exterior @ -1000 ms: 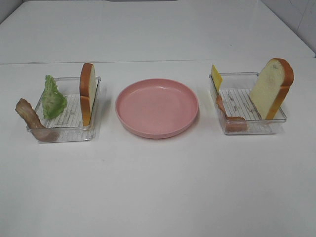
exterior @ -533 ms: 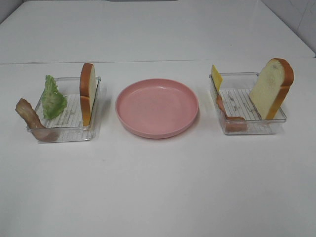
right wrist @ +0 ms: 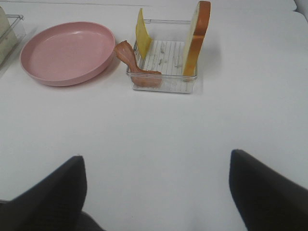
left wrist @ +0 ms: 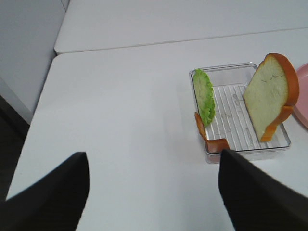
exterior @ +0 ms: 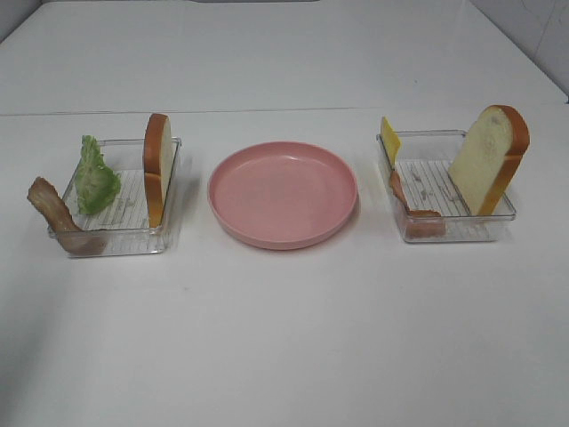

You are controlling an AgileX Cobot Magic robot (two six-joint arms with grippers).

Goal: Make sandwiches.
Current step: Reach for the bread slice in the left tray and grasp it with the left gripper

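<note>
My left claw (left wrist: 153, 154) hangs released, its fingers spread wide over bare worktop (left wrist: 120, 110) with nothing between them. My right claw (right wrist: 155, 155) is just as open and just as empty. Little has changed in the last second: every piece stands where it stood, but the left claw has moved towards the left tray. Ahead of the left claw, well apart from it, the left tray (left wrist: 248, 155) holds the lettuce leaf (left wrist: 204, 96) upright. The left bread slice (left wrist: 269, 94) leans on the tray's right-hand wall, and the left bacon strip (left wrist: 207, 137) is draped over the near corner. Ahead of the right claw, also well apart, the right tray (right wrist: 163, 86) carries the cheese slice (right wrist: 141, 33) and the right bread slice (right wrist: 197, 36) on edge, and the right bacon strip (right wrist: 132, 62) hangs over its rim. Beside that tray the pink plate (right wrist: 67, 50) lies bare. So I judge the sandwich not yet begun, and a bread slice onto the plate looks like the first step.
</note>
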